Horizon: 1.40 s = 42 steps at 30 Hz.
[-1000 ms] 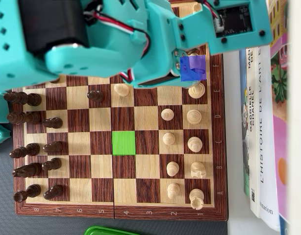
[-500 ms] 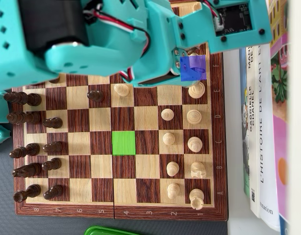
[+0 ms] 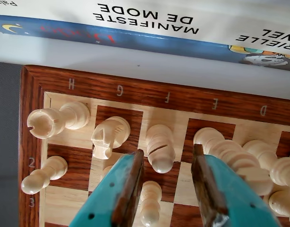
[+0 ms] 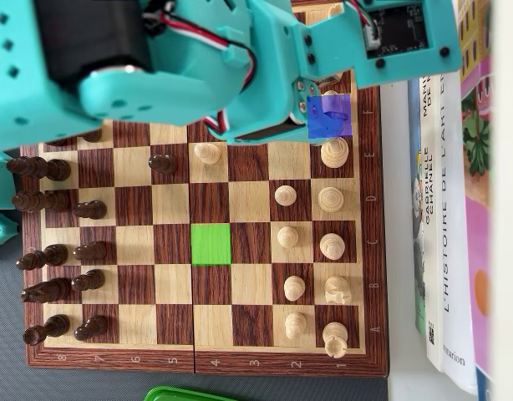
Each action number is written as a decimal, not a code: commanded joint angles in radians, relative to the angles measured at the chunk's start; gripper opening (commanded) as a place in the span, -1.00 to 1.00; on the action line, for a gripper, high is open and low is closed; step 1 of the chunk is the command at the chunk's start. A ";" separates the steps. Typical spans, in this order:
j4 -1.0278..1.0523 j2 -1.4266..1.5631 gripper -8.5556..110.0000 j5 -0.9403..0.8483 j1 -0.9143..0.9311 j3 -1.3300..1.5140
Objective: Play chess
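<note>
In the wrist view my gripper [image 3: 167,152] is open, its teal fingers [image 3: 128,189] with brown pads rising from the bottom edge. The white bishop [image 3: 160,146] on the F file and a white pawn [image 3: 149,203] below it lie between the jaws, untouched. Beside them stand a white rook [image 3: 53,120], a knight [image 3: 107,135] and a tall white piece [image 3: 225,151]. In the overhead view the teal arm [image 4: 265,75] covers the top of the chessboard [image 4: 369,251]. There a blue square [image 4: 328,115] marks the bishop's place and a green square [image 4: 210,244] marks a mid-board square.
Dark pieces [image 4: 52,251] line the board's left side and white pieces [image 4: 332,246] its right in the overhead view. A white pawn [image 4: 207,154] and a dark pawn [image 4: 162,163] stand advanced. Books [image 4: 449,234] lie along the right edge. A green container [image 4: 185,393] peeks in below.
In the overhead view the arm has barely moved, still partly covering the white piece under the blue square. No piece has moved.
</note>
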 commanded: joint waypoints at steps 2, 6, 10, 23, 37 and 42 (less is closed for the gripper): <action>-0.011 0.009 -0.59 0.008 -0.002 -0.038; -0.012 -0.037 -0.59 0.008 -0.002 -0.051; -0.012 -0.043 -0.59 0.008 -0.003 -0.052; -0.012 -0.044 -0.60 0.008 0.002 -0.074; -0.012 -0.046 -0.70 0.008 0.005 -0.074; -0.012 -0.043 -0.70 0.008 0.005 -0.072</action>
